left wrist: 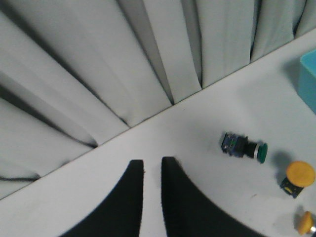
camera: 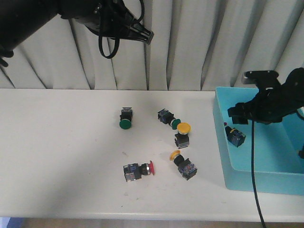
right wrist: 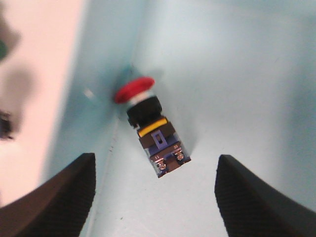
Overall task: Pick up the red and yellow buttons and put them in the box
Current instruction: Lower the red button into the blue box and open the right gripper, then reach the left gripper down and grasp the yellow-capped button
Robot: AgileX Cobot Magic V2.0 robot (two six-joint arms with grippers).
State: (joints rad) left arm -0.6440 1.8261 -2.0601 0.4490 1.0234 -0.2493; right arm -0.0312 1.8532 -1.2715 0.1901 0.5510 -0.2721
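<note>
We see the right gripper (right wrist: pixel 153 197) spread wide and empty above a red button (right wrist: pixel 150 126) lying in the box (camera: pixel 223 156). Five remaining buttons, red (camera: pixel 138 170), yellow and green (camera: pixel 183 134) (camera: pixel 183 164), lie leftward on the table (camera: pixel 61 156), nearer this arm. The left gripper (left wrist: pixel 152 197), nearly closed, holds nothing.

The box (camera: pixel 223 142) is a large turquoise bin with low walls at the right end of the table. Inside it, one red button (right wrist: pixel 150 129) lies on its side, its cap against the left wall. On the table lie another red button (camera: pixel 138 170), two yellow buttons (camera: pixel 183 133) (camera: pixel 183 164) and two green buttons, near each other, left of the box.
</note>
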